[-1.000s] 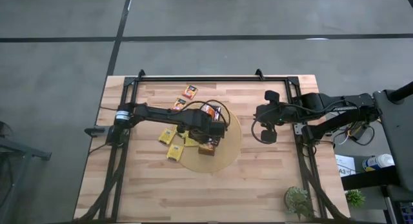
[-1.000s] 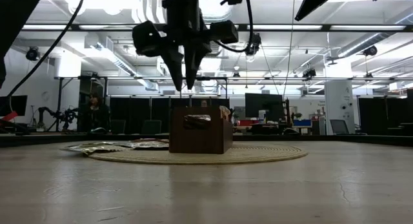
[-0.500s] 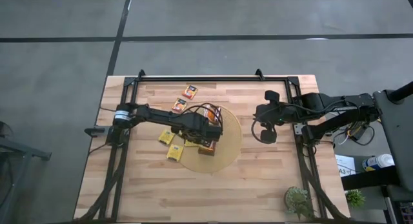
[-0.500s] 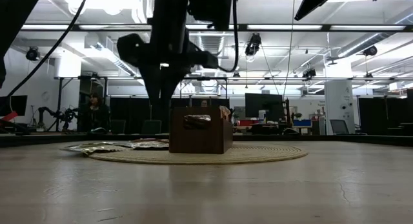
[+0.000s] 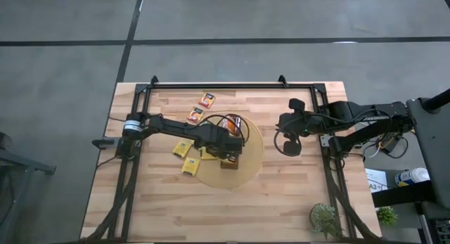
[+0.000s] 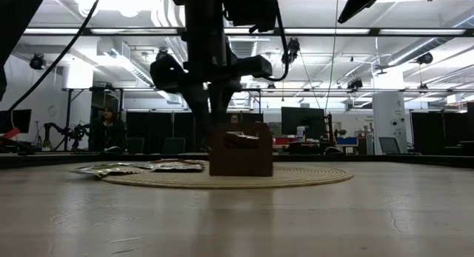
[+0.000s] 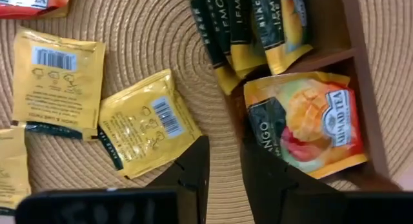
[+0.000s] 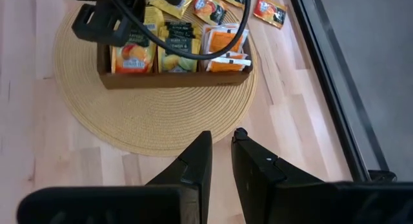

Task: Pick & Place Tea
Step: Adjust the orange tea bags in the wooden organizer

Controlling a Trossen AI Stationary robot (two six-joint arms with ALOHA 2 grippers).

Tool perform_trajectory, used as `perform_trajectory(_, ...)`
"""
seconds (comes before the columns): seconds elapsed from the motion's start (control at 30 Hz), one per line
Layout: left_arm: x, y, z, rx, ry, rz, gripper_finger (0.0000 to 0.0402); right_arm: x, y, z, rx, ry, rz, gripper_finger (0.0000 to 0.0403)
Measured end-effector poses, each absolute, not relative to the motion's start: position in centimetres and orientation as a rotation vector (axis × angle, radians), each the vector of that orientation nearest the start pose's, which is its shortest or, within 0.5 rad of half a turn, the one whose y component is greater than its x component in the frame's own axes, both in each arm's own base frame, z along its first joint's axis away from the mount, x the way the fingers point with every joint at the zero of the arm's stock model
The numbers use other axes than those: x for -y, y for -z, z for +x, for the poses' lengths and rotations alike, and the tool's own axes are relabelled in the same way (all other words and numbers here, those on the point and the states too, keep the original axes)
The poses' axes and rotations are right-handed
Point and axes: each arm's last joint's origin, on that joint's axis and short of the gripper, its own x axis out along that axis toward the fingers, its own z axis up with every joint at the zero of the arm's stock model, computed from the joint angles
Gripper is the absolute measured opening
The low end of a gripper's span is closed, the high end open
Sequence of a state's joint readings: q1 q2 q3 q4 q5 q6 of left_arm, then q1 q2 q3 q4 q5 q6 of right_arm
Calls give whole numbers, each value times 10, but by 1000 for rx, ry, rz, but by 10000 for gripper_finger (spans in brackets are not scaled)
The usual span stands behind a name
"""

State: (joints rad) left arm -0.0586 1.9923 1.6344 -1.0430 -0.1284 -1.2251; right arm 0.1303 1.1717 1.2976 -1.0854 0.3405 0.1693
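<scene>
Six loose tea sachets lie outside the tray: two orange ones (image 5: 207,100) on the bare wooden table (image 5: 281,195) near its far edge, three yellow ones (image 5: 190,165) at the left rim of the round woven mat (image 8: 161,121), and a third orange one on the mat beside the tray. Three compartments show in the dark-brown tray (image 8: 171,79), which stands on the mat: one end holds mango sachets (image 7: 310,127), the middle holds dark green and yellow lemon sachets (image 8: 174,53), and the other end holds orange sachets (image 8: 222,46). How many are packed into each compartment cannot be counted. One potted plant (image 5: 325,217) sits at the table's near right corner, and a person (image 6: 111,127) sits far back in the room. The left arm stretches across the table and covers part of the tray from above. The left gripper (image 7: 222,166) points straight down just beside the tray's mango end, its fingers narrowly parted with only mat showing between them, grasping nothing. The right gripper (image 8: 222,135) hangs over bare table to the right of the mat, angled toward the tray, fingers also slightly apart and empty.
</scene>
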Motion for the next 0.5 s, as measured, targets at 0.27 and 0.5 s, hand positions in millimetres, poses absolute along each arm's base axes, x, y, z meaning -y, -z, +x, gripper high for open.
perform_trajectory(0.27, 20, -226, 392, -1137, -869, -889, 83, -17, -359, 207, -911, 277, -54, 57)
perform_trajectory(0.5, 20, -237, 388, -1115, -848, -895, 83, -17, -359, 207, -908, 277, -53, 57)
